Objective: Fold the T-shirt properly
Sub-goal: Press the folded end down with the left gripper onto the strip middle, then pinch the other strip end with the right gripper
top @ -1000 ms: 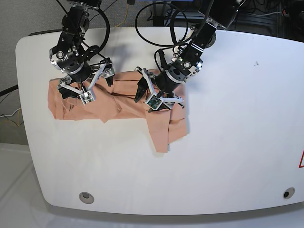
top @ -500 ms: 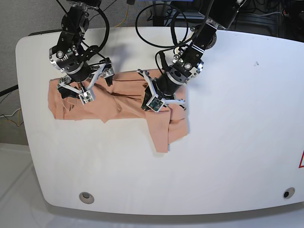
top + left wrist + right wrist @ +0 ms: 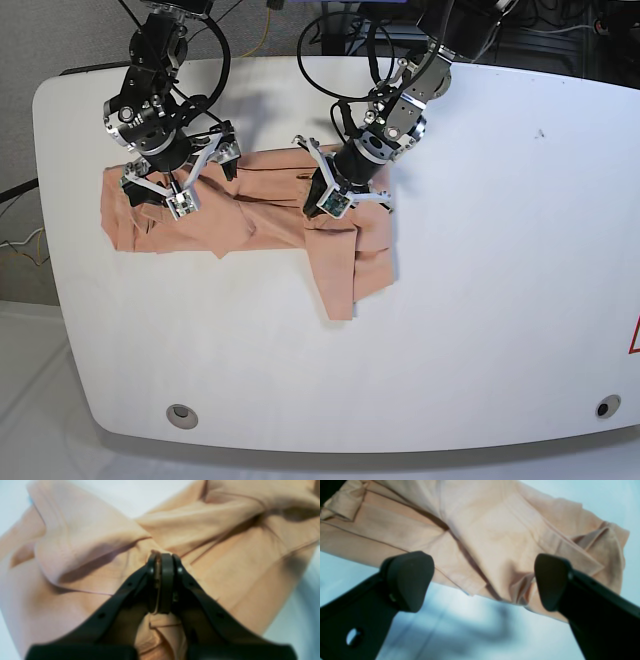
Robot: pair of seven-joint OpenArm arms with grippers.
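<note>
The peach T-shirt [image 3: 260, 210] lies crumpled across the back left of the white table [image 3: 480, 300], with a folded flap hanging toward the front at its right end. My left gripper [image 3: 322, 200] presses on the shirt's middle-right part. In the left wrist view the left gripper [image 3: 162, 562] is shut, with a thin fold of the T-shirt [image 3: 82, 545] pinched between its pads. My right gripper [image 3: 188, 180] hovers over the shirt's left end. In the right wrist view the right gripper [image 3: 480, 580] is open wide above the T-shirt [image 3: 495, 530], holding nothing.
Black cables [image 3: 330, 60] loop behind the arms at the table's back edge. Two round holes [image 3: 181, 414] [image 3: 607, 407] sit near the front edge. A red mark [image 3: 634, 338] shows at the right edge. White tabletop spreads to the right and front of the shirt.
My left gripper has shut on a fold of the shirt and shifted slightly toward the back. The right arm has stayed in place, still open.
</note>
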